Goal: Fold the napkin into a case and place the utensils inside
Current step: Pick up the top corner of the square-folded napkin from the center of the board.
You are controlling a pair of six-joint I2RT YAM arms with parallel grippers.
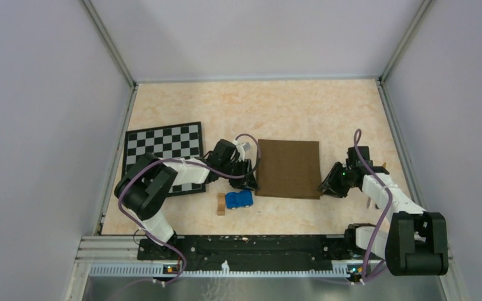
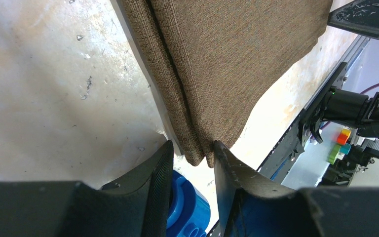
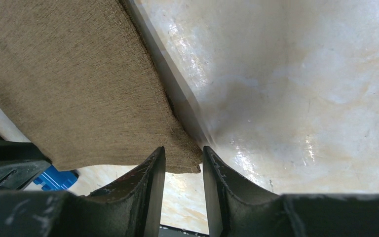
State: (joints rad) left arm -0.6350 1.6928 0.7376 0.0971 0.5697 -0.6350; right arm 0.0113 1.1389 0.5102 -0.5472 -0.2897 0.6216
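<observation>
Centre of table [image 1: 326, 113]: napkin [image 1: 289, 168], brown cloth, its near edge running left to right. Left gripper [image 2: 192, 148] open at the near-left corner; right gripper [image 3: 183, 153] open at the near-right corner. Likely fold direction: away, toward the far edge.

The napkin [image 1: 289, 168] is dark brown, the mat [image 1: 163, 143] black-and-white checkered, the toy [image 1: 239, 199] blue.

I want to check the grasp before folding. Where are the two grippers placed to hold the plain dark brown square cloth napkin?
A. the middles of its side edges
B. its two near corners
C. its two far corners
B: the left gripper and the right gripper are each open at one near corner of the napkin.
</observation>
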